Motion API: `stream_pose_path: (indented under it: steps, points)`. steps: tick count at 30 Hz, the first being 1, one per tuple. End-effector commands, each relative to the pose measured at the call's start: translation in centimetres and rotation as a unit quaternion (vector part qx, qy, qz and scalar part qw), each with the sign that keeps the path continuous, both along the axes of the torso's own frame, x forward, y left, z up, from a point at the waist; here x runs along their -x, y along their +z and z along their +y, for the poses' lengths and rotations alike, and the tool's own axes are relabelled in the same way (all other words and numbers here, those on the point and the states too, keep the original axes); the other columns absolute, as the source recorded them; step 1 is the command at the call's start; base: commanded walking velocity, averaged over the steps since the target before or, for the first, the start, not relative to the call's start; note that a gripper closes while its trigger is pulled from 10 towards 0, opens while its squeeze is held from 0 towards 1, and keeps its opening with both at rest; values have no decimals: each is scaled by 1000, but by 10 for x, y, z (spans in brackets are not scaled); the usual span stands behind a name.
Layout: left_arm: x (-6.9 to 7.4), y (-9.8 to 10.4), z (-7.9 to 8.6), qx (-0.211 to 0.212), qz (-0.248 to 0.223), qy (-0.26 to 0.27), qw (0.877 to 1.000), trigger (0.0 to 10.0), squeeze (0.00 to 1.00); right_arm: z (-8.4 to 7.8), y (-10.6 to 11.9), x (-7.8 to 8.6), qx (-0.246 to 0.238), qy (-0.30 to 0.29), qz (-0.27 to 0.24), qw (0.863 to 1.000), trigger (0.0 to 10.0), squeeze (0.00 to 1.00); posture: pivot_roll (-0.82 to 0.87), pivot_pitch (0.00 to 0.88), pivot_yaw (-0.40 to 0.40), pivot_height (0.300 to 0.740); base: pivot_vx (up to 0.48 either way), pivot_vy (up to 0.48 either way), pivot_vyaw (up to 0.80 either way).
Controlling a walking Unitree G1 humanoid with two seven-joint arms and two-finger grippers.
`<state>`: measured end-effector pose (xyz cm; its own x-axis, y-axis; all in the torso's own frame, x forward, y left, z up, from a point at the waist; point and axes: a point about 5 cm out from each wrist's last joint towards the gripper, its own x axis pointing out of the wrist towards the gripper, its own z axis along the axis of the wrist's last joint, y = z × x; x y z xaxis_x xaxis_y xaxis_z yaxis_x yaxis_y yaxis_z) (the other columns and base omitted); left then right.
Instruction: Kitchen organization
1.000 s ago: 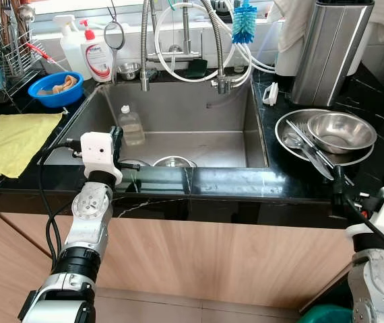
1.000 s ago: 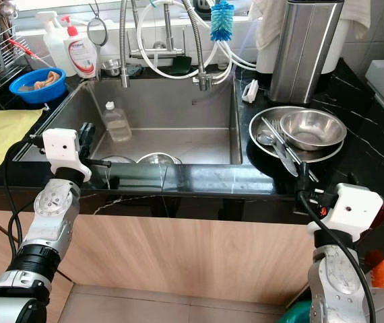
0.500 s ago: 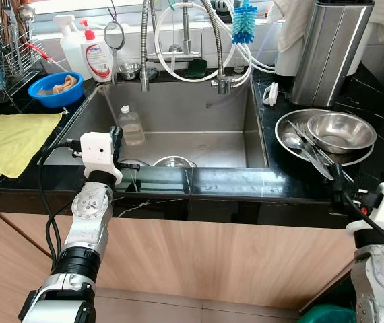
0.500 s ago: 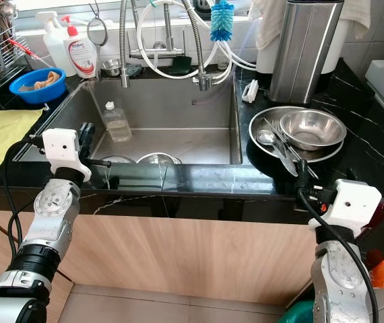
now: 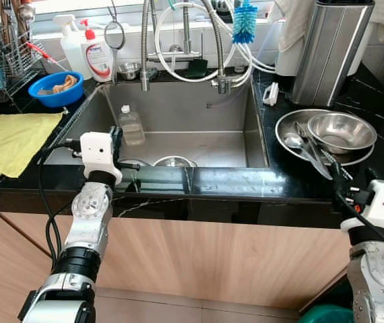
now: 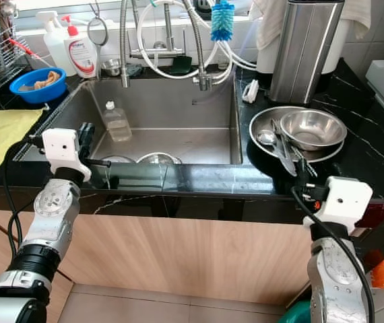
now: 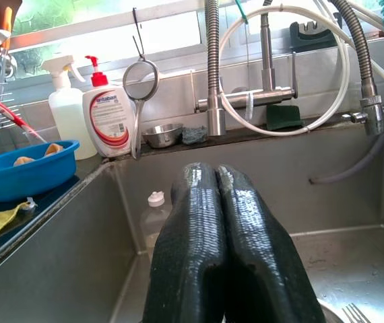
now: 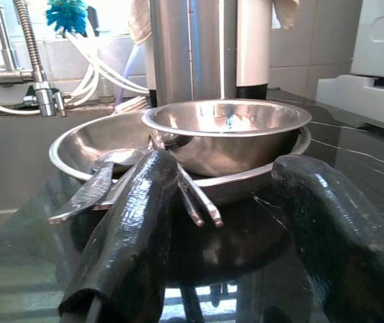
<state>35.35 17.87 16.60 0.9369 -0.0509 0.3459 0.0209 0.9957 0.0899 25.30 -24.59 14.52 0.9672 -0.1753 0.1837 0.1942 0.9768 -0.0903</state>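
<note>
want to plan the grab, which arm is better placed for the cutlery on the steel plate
Right. The right gripper is open, pointing at the cutlery lying on the steel plate on the counter right of the sink. The left gripper is shut, over the sink.

You have a steel bowl [image 5: 341, 130] sitting upright in a wide steel plate [image 5: 290, 125] at the frame's right. Cutlery [image 5: 311, 149] lies across the plate's front rim.

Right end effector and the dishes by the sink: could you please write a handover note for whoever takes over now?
Right end effector: open, low at the counter edge, facing the steel plate, holding nothing.
Left end effector: shut, empty, at the sink's front rim.
Small bowl and cutlery sit on the plate, right of the sink.
Nothing picked up yet; the cutlery has shifted on the plate.
</note>
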Motion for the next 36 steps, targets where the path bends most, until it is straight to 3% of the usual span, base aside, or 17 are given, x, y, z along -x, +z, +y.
stream_pose_path:
  steps: [1,36]
  points:
    - [-1,4,1,-4,-3,5,1000,10000,0,4,-3,-4,-4,10,11,1000,0,0,-74,0,87,740,0,0,0]
    - [-3,7,2,-1,-9,9,1000,10000,0,20,7,-13,0,67,5,998,0,0,-68,0,83,740,0,0,0]
